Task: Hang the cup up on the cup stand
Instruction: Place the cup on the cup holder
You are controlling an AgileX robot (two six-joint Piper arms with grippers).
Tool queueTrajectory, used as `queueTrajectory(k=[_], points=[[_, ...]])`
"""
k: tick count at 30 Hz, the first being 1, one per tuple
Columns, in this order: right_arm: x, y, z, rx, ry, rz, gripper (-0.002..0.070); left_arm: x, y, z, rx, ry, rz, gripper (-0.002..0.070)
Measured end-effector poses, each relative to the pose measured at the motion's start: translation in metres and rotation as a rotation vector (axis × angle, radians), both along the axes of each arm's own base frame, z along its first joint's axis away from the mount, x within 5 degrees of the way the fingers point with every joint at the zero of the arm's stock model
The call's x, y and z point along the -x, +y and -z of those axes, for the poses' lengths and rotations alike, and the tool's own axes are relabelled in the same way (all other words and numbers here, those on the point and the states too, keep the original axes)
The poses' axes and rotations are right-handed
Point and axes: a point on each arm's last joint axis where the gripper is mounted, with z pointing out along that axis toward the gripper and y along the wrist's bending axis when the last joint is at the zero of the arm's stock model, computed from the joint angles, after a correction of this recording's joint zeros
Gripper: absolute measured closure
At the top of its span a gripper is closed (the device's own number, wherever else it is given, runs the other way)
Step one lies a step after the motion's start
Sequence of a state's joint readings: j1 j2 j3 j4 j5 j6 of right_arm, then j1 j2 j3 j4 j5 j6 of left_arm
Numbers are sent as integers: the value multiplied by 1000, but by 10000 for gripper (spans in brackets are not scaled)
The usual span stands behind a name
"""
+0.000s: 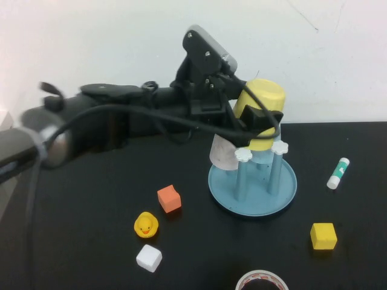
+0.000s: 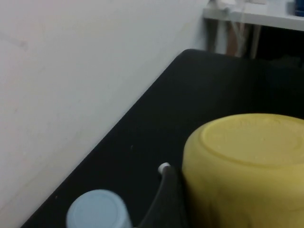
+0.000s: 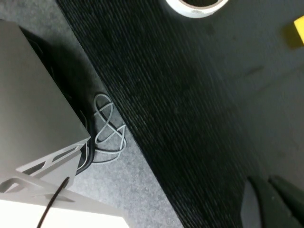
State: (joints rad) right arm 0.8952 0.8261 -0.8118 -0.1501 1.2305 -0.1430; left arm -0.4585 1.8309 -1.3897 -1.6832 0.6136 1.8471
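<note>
The cup (image 1: 260, 112) is upside down, its flat base facing up and its open mouth facing down, so its long axis stands nearly upright with a slight lean, and it sits directly over the back of the cup stand (image 1: 253, 181), above the pegs with white flower knobs. That vertical line between mouth and peg is what the coming move turns on: judging from the high view, the cup's lower part is already down among the peg tops, level with the two front knobs, though which peg it is on, and whether it is seated, is hidden by the cup itself and the black fingers. The left gripper (image 1: 261, 118) is clenched on the cup, one black finger wrapping its side in the high view, and the left wrist view shows a dark finger (image 2: 164, 202) pressed against the yellow wall. The left arm reaches in from the robot's left across the back of the table, stretched out long, with the wrist camera housing raised above the cup and the claw pointing sideways at it. A pale pinkish cup (image 1: 222, 152) hangs on the stand's left side, close beside the yellow one, and a light blue cup (image 2: 97, 211) shows in the left wrist view just next to the finger. The right gripper (image 3: 273, 199) is parked far from the stand, off the near edge of the table by the tape roll (image 1: 261, 281), its fingertips lying close together, apparently closed on nothing.
</note>
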Motion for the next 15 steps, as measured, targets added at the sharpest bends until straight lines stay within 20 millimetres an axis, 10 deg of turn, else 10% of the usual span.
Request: queueTrajectory(k=[15], points=[[1, 1, 0, -11, 14, 1, 676, -63, -26, 63, -10, 126, -83, 88]])
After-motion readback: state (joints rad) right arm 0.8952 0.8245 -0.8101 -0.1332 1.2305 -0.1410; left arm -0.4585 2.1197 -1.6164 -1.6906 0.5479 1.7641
